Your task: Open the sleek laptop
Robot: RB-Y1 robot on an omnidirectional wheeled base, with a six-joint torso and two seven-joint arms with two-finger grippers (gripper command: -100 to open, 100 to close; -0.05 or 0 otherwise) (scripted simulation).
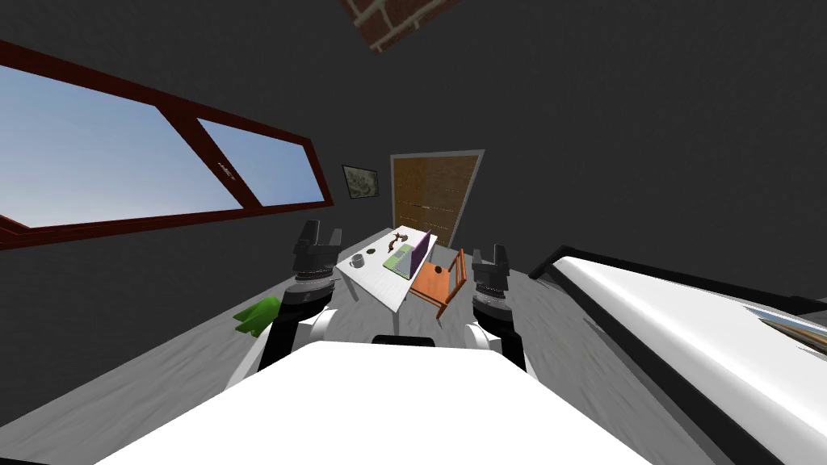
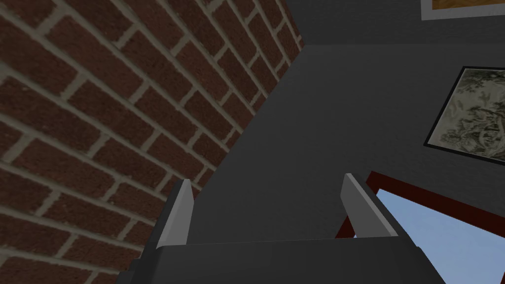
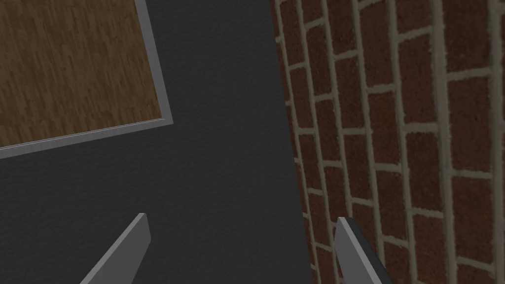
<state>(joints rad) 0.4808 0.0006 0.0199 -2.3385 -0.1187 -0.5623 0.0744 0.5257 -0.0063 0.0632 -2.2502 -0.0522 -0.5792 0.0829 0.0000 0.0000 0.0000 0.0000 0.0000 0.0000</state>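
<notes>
**A:** Two grippers, and we hold nothing in either. Our left gripper (image 1: pixel 321 232) hangs in the air off the table's left side, its fingers (image 2: pixel 177 214) spread about a third of the frame apart, with only air between them.

**B:** The same goes for our right gripper (image 1: pixel 489 253): fingers (image 3: pixel 126 249) spread wide, nothing gripped. It hangs on the chair's side of the table.

**A:** And where is the laptop?

**B:** The laptop (image 1: pixel 408 257) lies on the white table (image 1: pixel 379 280), well ahead of us and between our two arms. It sits at the table edge nearest the orange wooden chair (image 1: pixel 436 284).

**A:** Is it closed?

**B:** We'd say not. A purple panel stands up from a green flat part (it is small from here, so we cannot tell the angle).

**A:** What else is on that table?

**B:** A grey mug (image 1: pixel 356 261) sits near the left edge. A brown thing (image 1: pixel 396 239) lies at the far end, and we cannot tell what it is.

**A:** Both our grippers are well apart from the laptop. A green object (image 1: pixel 258 315) lies on the grey floor (image 1: pixel 161 379) by our left arm, and a wooden door (image 1: pixel 428 194) stands behind the table.
</notes>
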